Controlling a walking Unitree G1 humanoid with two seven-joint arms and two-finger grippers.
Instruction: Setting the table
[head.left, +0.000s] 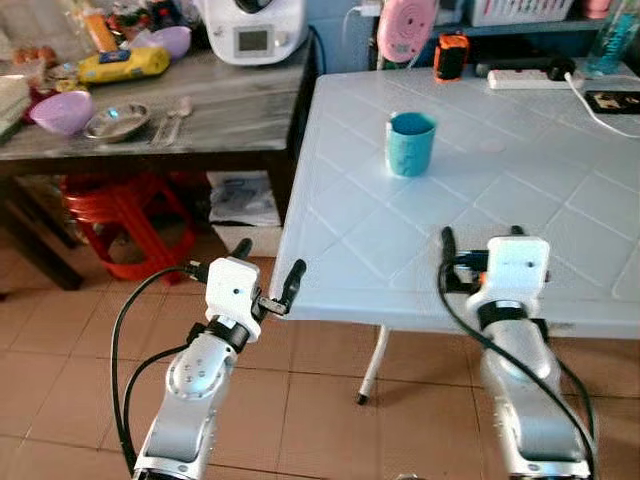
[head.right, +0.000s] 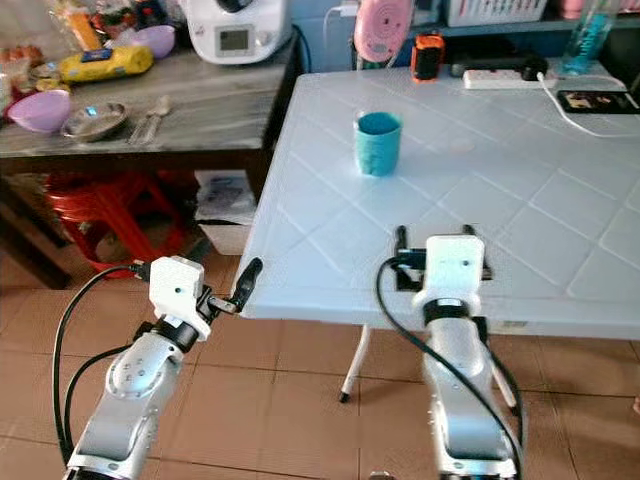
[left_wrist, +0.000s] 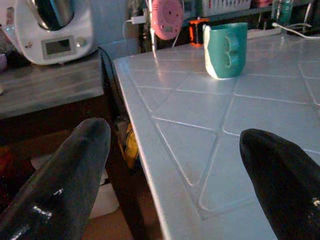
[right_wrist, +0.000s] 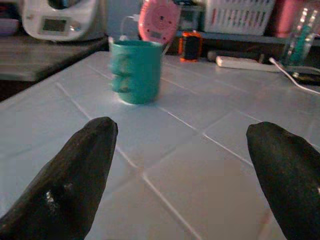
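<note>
table (head.left: 520, 200), white plastic with a diamond pattern pressed into its top, spreads out ahead of both grippers. the right gripper (head.left: 480, 238) hangs over its near edge, fingers spread wide with nothing between them. the left gripper (head.left: 268, 265) sits at the table's near corner, one finger (head.left: 292, 282) beside the edge and the other out over the tiled floor (head.left: 80, 350); it too is spread wide and holds nothing. off to the left gripper's outer side stands a dark wooden side table (head.left: 230, 110) with a white kitchen machine (head.left: 255, 28), a purple bowl (head.left: 62, 111), a small metal dish (head.left: 118, 122) and a yellow packet (head.left: 124, 66) on it, and red stools (head.left: 118, 215) stacked beneath. ahead of the right gripper, well apart from it, a teal mug (head.left: 410, 143) stands upright on the white top. beyond the mug, at the far edge, are a pink device (head.left: 405, 28), an orange gadget (head.left: 451, 56) and a white power strip (head.left: 528, 77).
</note>
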